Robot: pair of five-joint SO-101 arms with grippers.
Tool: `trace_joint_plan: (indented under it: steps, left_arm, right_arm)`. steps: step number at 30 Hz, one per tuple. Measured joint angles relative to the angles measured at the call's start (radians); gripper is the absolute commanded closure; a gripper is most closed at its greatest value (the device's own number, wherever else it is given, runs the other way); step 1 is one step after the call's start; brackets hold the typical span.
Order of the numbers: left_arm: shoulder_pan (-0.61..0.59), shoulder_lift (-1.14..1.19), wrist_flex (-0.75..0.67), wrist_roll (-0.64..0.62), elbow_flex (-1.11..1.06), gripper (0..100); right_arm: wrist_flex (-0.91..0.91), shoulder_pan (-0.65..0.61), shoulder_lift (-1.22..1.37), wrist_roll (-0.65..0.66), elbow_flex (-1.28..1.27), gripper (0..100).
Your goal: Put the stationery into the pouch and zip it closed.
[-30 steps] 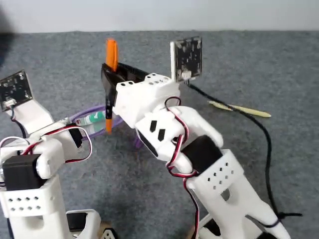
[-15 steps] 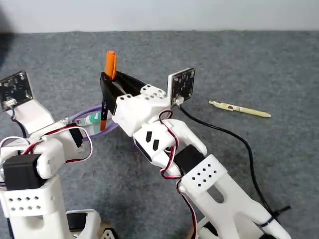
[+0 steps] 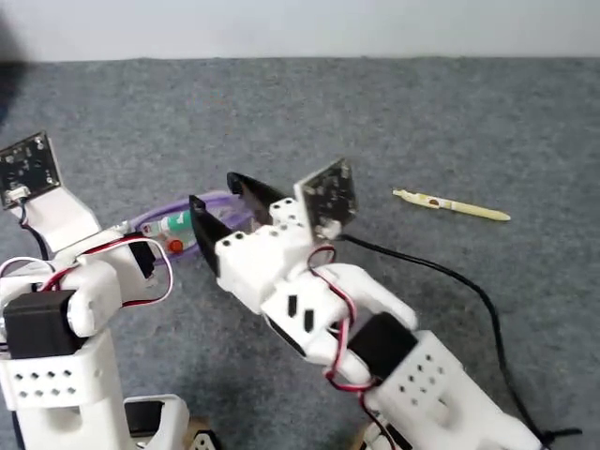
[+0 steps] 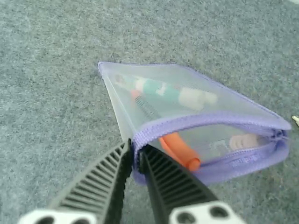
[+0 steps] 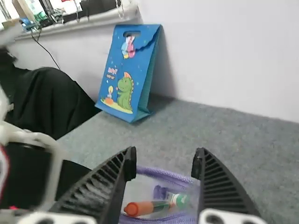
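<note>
We saw the left end effector (image 4: 135, 148) held low, clamped on the zipper edge of the pouch (image 4: 187, 116) on the counter (image 3: 469, 112), with a marker (image 5: 147, 206) inside. The right end effector (image 5: 163, 163) hung above the pouch, jaws apart. Farther off lay a pen (image 3: 450, 204).

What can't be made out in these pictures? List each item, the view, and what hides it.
- High view: pouch mostly hidden behind the right gripper.
- Left wrist view: zip pull too blurred to locate.
- High view: cream pen too small to tell whether capped.
</note>
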State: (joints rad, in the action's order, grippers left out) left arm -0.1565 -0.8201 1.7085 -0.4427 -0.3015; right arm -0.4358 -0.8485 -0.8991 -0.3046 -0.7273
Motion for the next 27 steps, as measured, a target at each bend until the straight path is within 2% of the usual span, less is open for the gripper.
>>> trace_joint_plan:
  steps: [5,11,14,18,23,27]
  left_arm:
    - [0.000,0.000,0.000,0.000,0.000,99]
    - [0.000,0.000,0.000,0.000,0.000,99]
    - [0.000,0.000,0.000,0.000,0.000,99]
    - [0.000,0.000,0.000,0.000,0.000,99]
    - [0.000,0.000,0.000,0.000,0.000,99]
    - [0.000,0.000,0.000,0.000,0.000,99]
  right_arm:
    - [-0.008,0.083,-0.066,0.000,0.000,81.4]
    - [-0.009,0.345,-0.041,0.000,0.002,99.4]
    - [-0.012,0.466,0.041,0.060,0.002,94.7]
    - [-0.103,0.508,0.153,0.245,0.003,87.4]
    - [-0.354,0.562,0.319,0.318,0.103,79.8]
    - [-0.595,0.637,0.525,0.367,0.256,77.9]
